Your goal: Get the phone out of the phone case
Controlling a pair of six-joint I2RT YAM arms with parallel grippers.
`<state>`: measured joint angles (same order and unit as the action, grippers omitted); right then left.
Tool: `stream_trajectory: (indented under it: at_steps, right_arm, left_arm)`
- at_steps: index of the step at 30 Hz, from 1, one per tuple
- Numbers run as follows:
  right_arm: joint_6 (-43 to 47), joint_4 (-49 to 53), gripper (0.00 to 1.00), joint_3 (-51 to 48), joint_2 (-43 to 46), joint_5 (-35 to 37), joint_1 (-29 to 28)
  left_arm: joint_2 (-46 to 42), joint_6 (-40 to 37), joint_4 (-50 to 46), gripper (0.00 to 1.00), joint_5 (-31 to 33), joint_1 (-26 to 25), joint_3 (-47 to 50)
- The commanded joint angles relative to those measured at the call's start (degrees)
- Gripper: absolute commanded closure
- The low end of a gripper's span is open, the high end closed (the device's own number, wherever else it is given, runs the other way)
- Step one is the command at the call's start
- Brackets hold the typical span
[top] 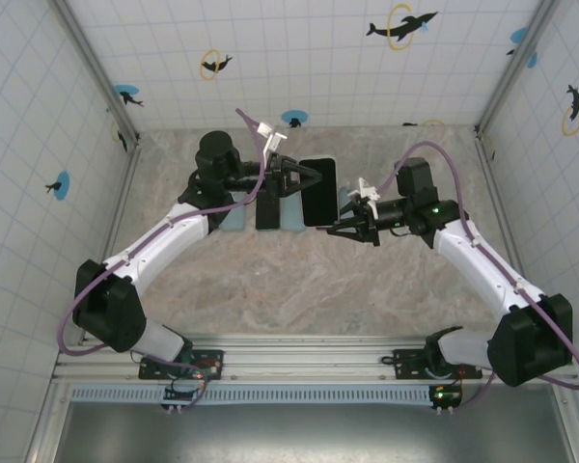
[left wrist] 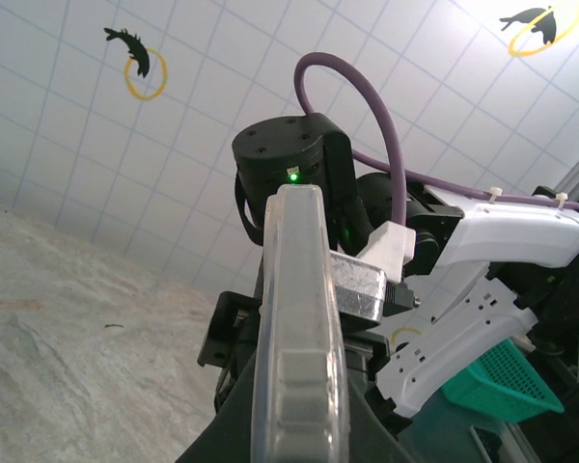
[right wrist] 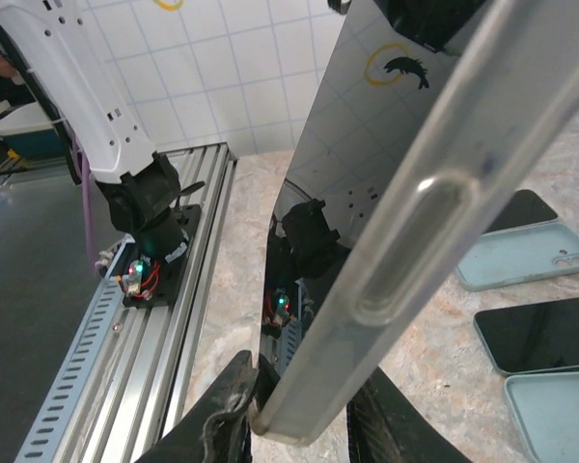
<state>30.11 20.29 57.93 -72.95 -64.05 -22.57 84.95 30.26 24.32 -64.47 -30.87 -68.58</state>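
Clear phone case (right wrist: 434, 193) with phone (right wrist: 333, 183) inside, right tool (right wrist: 304, 415) clamped on it, left tool (left wrist: 299, 434) gripping opposite edge

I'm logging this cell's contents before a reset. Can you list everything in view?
Phone in clear case: one, black screen, held above the table between both arms.
Loose cases: at least two, light blue, flat on the table.
Other phones: two, dark, among those cases.
Basket: one, teal, seen past the right arm.
Table: one, beige marble.
Arms: two, white and black, left arm, right arm; jaws of both shut on the cased phone.
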Motion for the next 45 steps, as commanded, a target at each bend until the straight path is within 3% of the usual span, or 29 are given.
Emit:
stream_trajectory:
  at_steps: [1, 7, 15, 24, 33, 45]
  right_arm:
    - [0.11, -0.60, 0.72, 0.57, -0.20, -0.70, -0.37]
    - [-4.49, -6.84, 0.73, -0.44, 0.27, -2.12, -0.41]
    - [1.20, 0.39, 0.79, 1.33, -0.79, -0.52, -0.38]
    - [0.38, -1.09, 0.78, 1.14, -0.18, 0.37, -0.43]
    - [-0.30, -2.79, 0.87, 1.41, 0.07, 1.72, -0.38]
    - [4.58, -9.46, 0.91, 1.04, 3.82, 21.56, -0.49]
  left_arm:
    - [-2.11, 1.02, 2.84, 1.00, -0.57, -0.21, -0.42]
    - [-1.99, 1.52, 2.93, 1.00, -0.79, -0.23, -0.43]
    - [-1.75, 2.15, 3.10, 1.00, -1.00, -0.24, -0.71]
    - [-1.19, 2.78, 3.37, 1.00, -1.16, -0.20, -1.12]
    - [-1.03, 4.50, 3.53, 1.00, -1.79, -0.31, -1.04]
    - [-1.43, 9.66, 1.78, 1.00, -5.98, -3.38, 1.23]
